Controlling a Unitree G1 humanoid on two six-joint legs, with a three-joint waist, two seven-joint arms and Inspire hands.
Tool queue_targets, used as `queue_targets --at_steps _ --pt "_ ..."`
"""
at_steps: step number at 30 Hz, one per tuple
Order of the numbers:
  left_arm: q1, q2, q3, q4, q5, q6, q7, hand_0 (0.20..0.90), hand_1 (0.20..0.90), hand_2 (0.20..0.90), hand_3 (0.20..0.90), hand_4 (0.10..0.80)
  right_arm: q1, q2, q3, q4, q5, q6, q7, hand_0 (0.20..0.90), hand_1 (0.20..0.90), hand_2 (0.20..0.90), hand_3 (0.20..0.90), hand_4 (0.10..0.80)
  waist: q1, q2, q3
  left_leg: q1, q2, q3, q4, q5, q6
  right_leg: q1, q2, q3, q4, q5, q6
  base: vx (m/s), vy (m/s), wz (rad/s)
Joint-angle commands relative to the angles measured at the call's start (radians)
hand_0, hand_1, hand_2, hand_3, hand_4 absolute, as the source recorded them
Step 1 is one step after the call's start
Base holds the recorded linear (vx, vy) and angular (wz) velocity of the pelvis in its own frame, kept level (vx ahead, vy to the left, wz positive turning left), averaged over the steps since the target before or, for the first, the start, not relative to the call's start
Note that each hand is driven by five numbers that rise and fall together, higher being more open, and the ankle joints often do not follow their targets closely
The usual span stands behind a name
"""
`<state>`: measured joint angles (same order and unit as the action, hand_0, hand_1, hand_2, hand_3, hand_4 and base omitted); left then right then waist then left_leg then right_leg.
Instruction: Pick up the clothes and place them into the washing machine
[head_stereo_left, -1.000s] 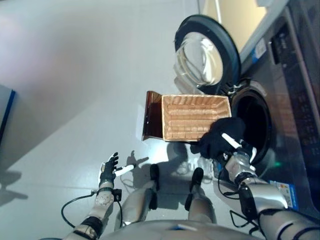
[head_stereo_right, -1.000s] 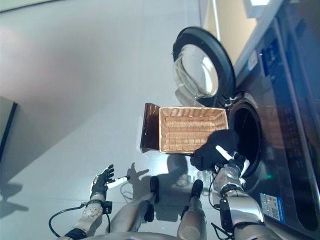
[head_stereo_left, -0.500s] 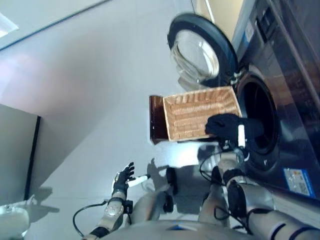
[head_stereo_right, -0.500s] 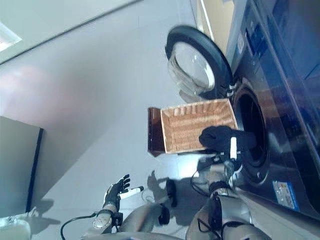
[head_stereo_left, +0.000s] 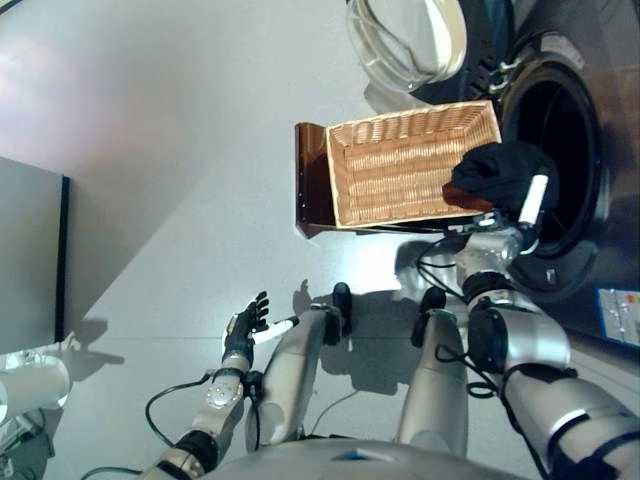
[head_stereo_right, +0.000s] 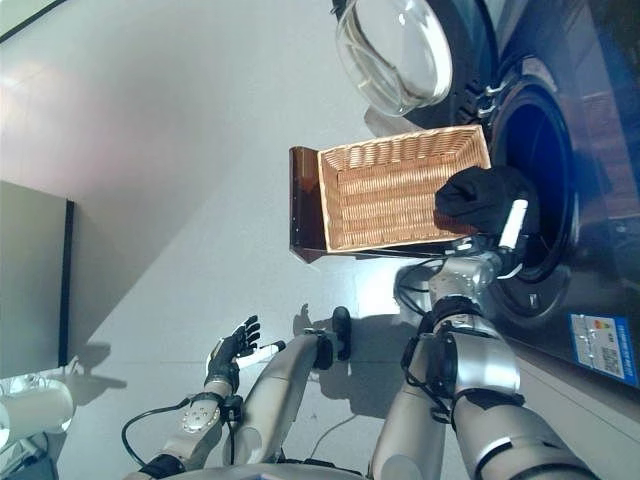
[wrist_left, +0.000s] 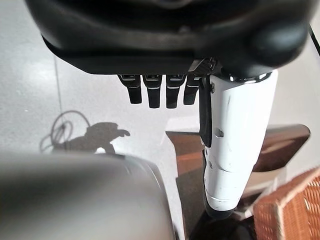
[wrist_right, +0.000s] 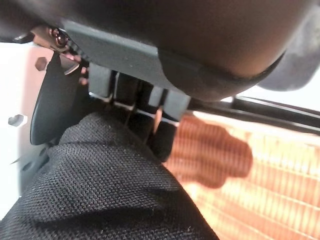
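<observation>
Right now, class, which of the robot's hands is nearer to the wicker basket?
Right. The right hand grips black cloth at the wicker basket's corner beside the washer opening; the left hand hangs open over the floor, well short of it.

The black garment (wrist_right: 105, 185) in the right hand (head_stereo_right: 497, 222) is coarse, matt woven cloth with a visible grainy weave; the basket (head_stereo_left: 400, 165) beside it is tan wicker, ribbed and rough, on a dark brown glossy stand (head_stereo_left: 312, 190) that looks like wood or plastic; just past the basket, the washing machine (head_stereo_right: 560, 150) has a smooth dark glossy front, and its door (head_stereo_right: 395, 50) is clear shiny glass; the floor (head_stereo_left: 150, 150) around the basket is smooth pale grey with a soft sheen; the left hand (wrist_left: 170, 45) is dark matt plastic with a smooth white thumb cover
</observation>
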<state>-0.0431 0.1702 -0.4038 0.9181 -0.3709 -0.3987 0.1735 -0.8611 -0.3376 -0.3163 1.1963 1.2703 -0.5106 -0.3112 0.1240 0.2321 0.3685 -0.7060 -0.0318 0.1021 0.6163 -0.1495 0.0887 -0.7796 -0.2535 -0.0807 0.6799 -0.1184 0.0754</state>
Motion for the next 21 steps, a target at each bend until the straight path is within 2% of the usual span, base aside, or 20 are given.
queue_targets --at_steps 1,3,4,5,6,7,8,12,16,17,18,21 --pt "0.068 0.046 -0.013 -0.001 -0.001 -0.025 0.021 0.9 0.9 0.9 0.9 0.8 -0.106 -0.124 0.026 -0.052 -0.028 -0.091 0.004 0.2 0.2 0.2 0.2 0.3 0.025 0.023 -0.065 -0.026 0.01 -0.051 0.001 -0.02 -0.069 0.055 0.017 -0.006 0.006 -0.084 -0.007 0.057 0.083 -0.09" --pt "0.094 0.053 -0.027 -0.031 -0.01 -0.036 0.009 0.9 0.9 0.9 0.9 0.8 -0.174 -0.234 0.054 -0.034 -0.067 -0.077 -0.02 0.2 0.2 0.2 0.2 0.3 0.04 0.047 -0.079 -0.022 0.0 -0.047 -0.024 -0.012 -0.069 0.045 0.01 0.012 0.0 -0.085 -0.006 0.035 0.091 -0.06" --pt "0.094 0.05 -0.03 -0.034 -0.011 -0.036 0.009 0.9 0.9 0.9 0.9 0.8 -0.181 -0.242 0.057 -0.029 -0.069 -0.074 -0.022 0.2 0.2 0.2 0.2 0.3 0.042 0.05 -0.079 -0.022 0.0 -0.045 -0.027 -0.011 -0.068 0.043 0.01 0.013 -0.001 -0.084 -0.005 0.0 0.064 -0.07" --pt "0.102 0.056 -0.035 -0.04 -0.008 -0.037 0.006 0.9 0.9 0.9 0.9 0.8 -0.213 -0.294 0.073 -0.011 -0.092 -0.066 -0.039 0.2 0.2 0.2 0.2 0.3 0.048 0.062 -0.081 -0.024 -0.006 -0.044 -0.035 -0.007 -0.068 0.032 0.007 0.021 -0.001 -0.081 -0.005 -0.034 0.095 -0.13" --pt "0.115 0.065 -0.048 -0.073 -0.008 -0.045 0.002 0.9 0.9 0.9 0.9 0.8 -0.298 -0.405 0.129 0.016 -0.154 -0.053 -0.083 0.2 0.2 0.2 0.2 0.3 0.065 0.097 -0.092 -0.037 -0.022 -0.04 -0.059 0.01 -0.07 0.003 -0.009 0.035 -0.002 -0.077 -0.002 -0.052 0.124 -0.11" --pt "0.116 0.075 -0.041 -0.095 -0.017 -0.049 0.0 0.9 0.9 0.9 0.9 0.8 -0.332 -0.462 0.165 0.022 -0.19 -0.039 -0.093 0.2 0.2 0.2 0.2 0.3 0.074 0.111 -0.1 -0.043 -0.027 -0.035 -0.07 0.017 -0.073 -0.01 -0.019 0.041 -0.001 -0.076 -0.001 -0.047 0.1 -0.03" --pt "0.115 0.071 -0.043 -0.1 -0.019 -0.047 -0.002 0.9 0.9 0.9 0.9 0.8 -0.345 -0.471 0.174 0.029 -0.195 -0.035 -0.097 0.2 0.2 0.2 0.2 0.3 0.076 0.116 -0.101 -0.046 -0.029 -0.035 -0.073 0.02 -0.073 -0.015 -0.02 0.043 0.0 -0.075 0.0 -0.015 0.053 0.14" --pt "0.143 0.089 -0.031 -0.153 -0.036 -0.06 0.003 0.9 0.9 0.9 0.9 0.8 -0.466 -0.613 0.292 -0.016 -0.26 -0.019 -0.127 0.2 0.2 0.2 0.2 0.3 0.092 0.168 -0.14 -0.043 -0.05 -0.024 -0.141 0.059 -0.09 -0.046 -0.056 0.06 0.005 -0.072 0.011 0.034 0.077 0.21" --pt "0.163 0.096 -0.01 -0.182 -0.033 -0.068 0.021 0.9 0.9 0.9 0.9 0.8 -0.554 -0.712 0.397 -0.013 -0.328 0.002 -0.149 0.2 0.2 0.2 0.2 0.3 0.111 0.189 -0.175 -0.012 -0.074 -0.016 -0.204 0.08 -0.097 -0.042 -0.075 0.071 0.0 -0.077 0.018 0.064 0.059 0.17" --pt "0.164 0.097 -0.004 -0.187 -0.029 -0.069 0.027 0.9 0.9 0.9 0.9 0.8 -0.559 -0.729 0.417 -0.007 -0.344 0.014 -0.148 0.716 0.716 0.716 0.716 0.669 0.11 0.192 -0.176 -0.01 -0.078 -0.012 -0.203 0.086 -0.101 -0.038 -0.08 0.07 -0.002 -0.078 0.018 0.066 0.03 0.15" --pt "0.165 0.094 -0.006 -0.191 -0.024 -0.072 0.028 0.9 0.9 0.9 0.9 0.8 -0.557 -0.733 0.419 -0.001 -0.352 0.019 -0.154 0.9 0.9 0.9 0.9 0.8 0.107 0.195 -0.178 -0.003 -0.083 -0.015 -0.212 0.086 -0.101 -0.031 -0.081 0.071 -0.003 -0.081 0.018 0.048 0.008 0.04" --pt "0.165 0.093 -0.002 -0.199 -0.021 -0.075 0.033 0.9 0.9 0.9 0.9 0.8 -0.554 -0.725 0.419 0.006 -0.374 0.026 -0.168 0.9 0.9 0.9 0.9 0.8 0.106 0.201 -0.18 0.005 -0.088 -0.013 -0.213 0.087 -0.102 -0.02 -0.088 0.065 -0.001 -0.083 0.018 0.018 0.002 0.01"
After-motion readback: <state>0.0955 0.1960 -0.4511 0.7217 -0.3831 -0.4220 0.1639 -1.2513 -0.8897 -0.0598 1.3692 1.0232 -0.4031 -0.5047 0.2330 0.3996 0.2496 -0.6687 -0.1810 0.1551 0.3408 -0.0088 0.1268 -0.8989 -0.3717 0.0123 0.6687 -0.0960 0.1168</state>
